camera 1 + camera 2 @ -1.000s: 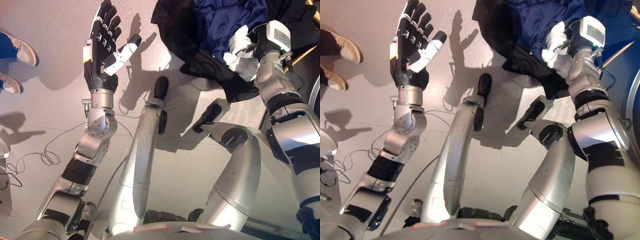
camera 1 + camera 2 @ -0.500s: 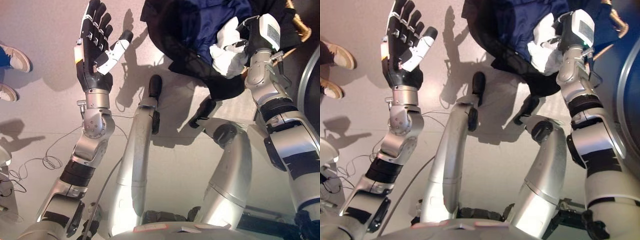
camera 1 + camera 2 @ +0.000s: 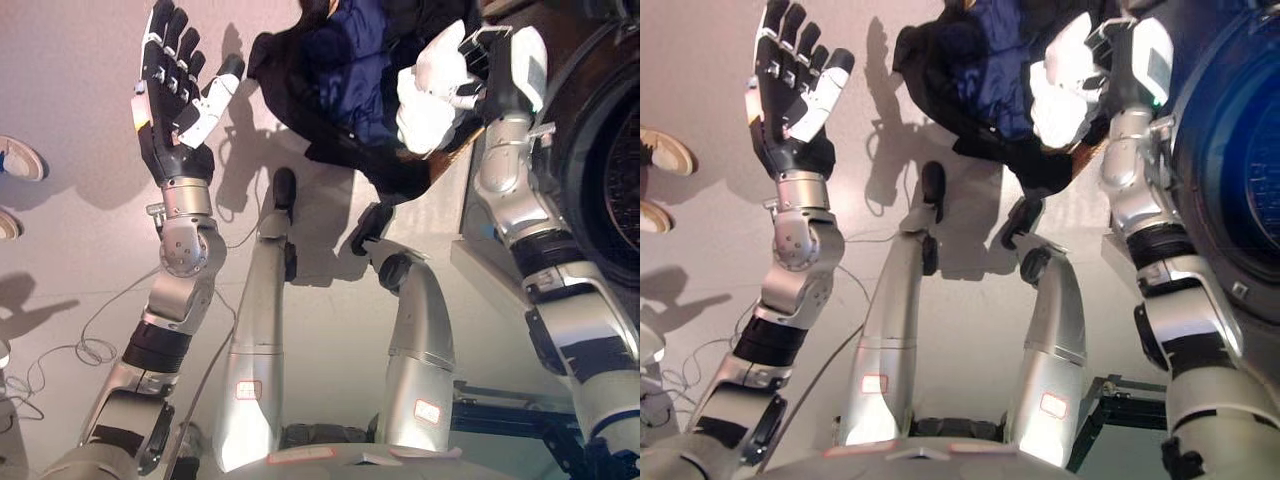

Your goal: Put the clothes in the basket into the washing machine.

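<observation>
A bundle of clothes, black and navy, lies at the top centre, with a white piece held above it. My right hand grips only the white piece from the right, fingers curled into the cloth. The washing machine fills the right edge, its round door opening just to the right of that hand. A thin brown strip, possibly the basket's rim, shows under the white cloth. My left hand is raised at the upper left, open with fingers spread, holding nothing and apart from the clothes.
A person's shoes show at the left edge. A thin cable loops over the grey floor at the lower left. A dark metal frame lies low at the right, below the machine.
The whole view has swung right, bringing the washing machine in. My right hand has carried only the white cloth up and closer to the machine's opening. My left hand stays raised and open.
</observation>
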Controlling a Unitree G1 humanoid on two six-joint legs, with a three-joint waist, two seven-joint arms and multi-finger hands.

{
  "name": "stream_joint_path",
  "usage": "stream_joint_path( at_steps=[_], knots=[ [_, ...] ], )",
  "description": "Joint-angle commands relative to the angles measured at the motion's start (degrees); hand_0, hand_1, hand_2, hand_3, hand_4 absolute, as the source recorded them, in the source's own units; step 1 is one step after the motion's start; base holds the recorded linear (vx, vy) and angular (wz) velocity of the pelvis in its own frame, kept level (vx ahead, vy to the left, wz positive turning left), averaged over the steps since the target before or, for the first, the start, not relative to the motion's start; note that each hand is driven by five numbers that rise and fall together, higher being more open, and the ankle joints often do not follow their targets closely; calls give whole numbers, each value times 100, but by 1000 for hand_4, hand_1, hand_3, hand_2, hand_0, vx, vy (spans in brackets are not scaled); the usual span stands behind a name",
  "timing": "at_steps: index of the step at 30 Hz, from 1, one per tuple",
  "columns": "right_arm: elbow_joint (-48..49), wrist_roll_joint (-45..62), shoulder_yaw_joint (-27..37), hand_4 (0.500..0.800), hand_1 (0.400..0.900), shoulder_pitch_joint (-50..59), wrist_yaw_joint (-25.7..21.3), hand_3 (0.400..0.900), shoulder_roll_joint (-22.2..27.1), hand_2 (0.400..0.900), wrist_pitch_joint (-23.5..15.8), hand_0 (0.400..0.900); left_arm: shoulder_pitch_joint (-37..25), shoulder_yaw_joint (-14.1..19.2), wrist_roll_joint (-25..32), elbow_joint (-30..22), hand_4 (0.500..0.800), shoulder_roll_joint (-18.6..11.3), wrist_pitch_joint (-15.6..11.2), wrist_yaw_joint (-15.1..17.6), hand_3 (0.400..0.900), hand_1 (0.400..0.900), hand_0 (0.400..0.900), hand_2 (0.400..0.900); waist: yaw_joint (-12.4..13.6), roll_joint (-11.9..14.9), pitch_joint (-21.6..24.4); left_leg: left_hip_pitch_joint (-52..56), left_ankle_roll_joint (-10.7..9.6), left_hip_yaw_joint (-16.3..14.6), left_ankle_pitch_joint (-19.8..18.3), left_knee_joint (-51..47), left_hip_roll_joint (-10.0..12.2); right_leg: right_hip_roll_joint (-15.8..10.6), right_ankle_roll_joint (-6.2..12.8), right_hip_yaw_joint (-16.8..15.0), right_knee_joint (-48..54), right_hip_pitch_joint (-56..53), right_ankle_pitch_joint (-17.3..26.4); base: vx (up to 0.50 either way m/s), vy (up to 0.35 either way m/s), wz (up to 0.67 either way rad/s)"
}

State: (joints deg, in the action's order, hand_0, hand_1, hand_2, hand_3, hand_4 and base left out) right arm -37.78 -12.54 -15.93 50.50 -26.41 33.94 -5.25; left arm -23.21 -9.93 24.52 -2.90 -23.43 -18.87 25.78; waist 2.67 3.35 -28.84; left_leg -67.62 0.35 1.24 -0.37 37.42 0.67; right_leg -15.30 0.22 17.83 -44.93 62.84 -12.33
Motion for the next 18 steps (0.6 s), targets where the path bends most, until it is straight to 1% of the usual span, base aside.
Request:
stream_joint_path(
  at_steps=[1,3,4,5,6,7,8,9,10,11,14,15,17,18],
  knots=[
    [575,-56,591,500,400,-883,-552,400,-267,400,-413,400,580,248,-517,210,800,166,-382,-46,900,900,900,900,-37,17,950,231,-230,138,-150,-565,158,79,734,-180,565,191,806,-64,84,-15],
    [1090,2,925,500,400,-1336,-604,400,-429,400,-486,400,706,326,-559,303,800,203,-329,-55,900,900,900,900,-126,30,960,417,-212,86,-158,-612,178,104,726,-230,651,22,823,29,59,-16],
    [1124,-4,944,500,400,-1374,-598,400,-436,400,-472,400,716,313,-559,303,800,197,-331,-55,900,900,900,900,-112,43,956,440,-211,77,-160,-619,179,106,727,-238,654,6,823,30,57,-19],
    [1433,6,1200,500,400,-1720,-641,400,-490,400,-527,400,818,345,-586,333,800,229,-310,-78,900,900,900,900,-190,30,958,496,-178,41,-215,-538,174,136,700,-281,631,-42,794,20,34,-12],
    [1455,2,1212,500,400,-1745,-636,400,-492,400,-518,400,826,336,-585,331,800,228,-310,-79,900,900,900,900,-179,35,962,499,-177,36,-220,-532,177,137,700,-285,627,-43,792,35,51,-18],
    [1599,85,1445,500,400,-1977,-708,400,-583,400,-620,400,916,346,-614,379,800,248,-295,-95,900,900,900,900,-230,14,984,533,-146,21,-266,-479,170,138,686,-317,607,-65,767,16,17,-7],
    [1609,85,1454,500,400,-1994,-706,400,-585,400,-619,400,921,337,-615,379,800,246,-296,-95,900,900,900,900,-221,19,990,533,-146,17,-270,-476,170,137,687,-321,602,-62,764,26,43,-13],
    [1760,215,1721,500,400,-2187,-776,400,-648,400,-673,400,976,369,-636,381,800,244,-255,-115,900,900,900,900,-293,-12,1015,519,-120,3,-319,-412,178,156,677,-375,552,-26,725,119,13,-11],
    [1821,308,1877,500,400,-2277,-849,400,-707,400,-713,400,985,383,-651,385,800,249,-235,-99,900,900,900,900,-337,-28,1064,546,-145,26,-554,-315,181,187,739,-471,439,-34,518,18,32,-12],
    [1834,369,1994,500,400,-2363,-903,400,-761,400,-727,400,995,386,-659,385,800,246,-228,-87,900,900,900,900,-349,-35,1048,475,-98,-21,-375,-328,178,170,665,-445,491,31,688,11,5,-6],
    [1755,576,2386,500,400,-2475,-1186,400,-885,400,-793,400,1007,402,-673,385,800,270,-194,-67,900,900,900,900,-424,-96,1076,389,-72,-53,-483,-121,167,181,627,-512,338,132,588,-27,4,-5],
    [1681,616,2535,500,400,-2480,-1344,400,-897,400,-827,400,1017,405,-675,368,800,274,-201,-59,900,900,900,900,-440,-115,1094,359,-69,-59,-503,-72,169,183,618,-525,296,163,563,0,0,0],
    [1424,761,2744,500,400,-2406,-1619,400,-906,400,-891,400,1028,380,-672,360,800,269,-223,-51,900,900,900,900,-447,-153,1114,318,-60,-73,-536,-16,175,182,615,-548,256,214,550,7,-5,-2],
    [1172,815,2842,500,400,-2343,-1802,400,-835,400,-873,400,1021,358,-672,375,800,253,-229,-49,900,900,900,900,-446,-177,1127,301,-60,-82,-550,3,184,180,614,-560,256,230,541,13,-1,-5]
  ],
)
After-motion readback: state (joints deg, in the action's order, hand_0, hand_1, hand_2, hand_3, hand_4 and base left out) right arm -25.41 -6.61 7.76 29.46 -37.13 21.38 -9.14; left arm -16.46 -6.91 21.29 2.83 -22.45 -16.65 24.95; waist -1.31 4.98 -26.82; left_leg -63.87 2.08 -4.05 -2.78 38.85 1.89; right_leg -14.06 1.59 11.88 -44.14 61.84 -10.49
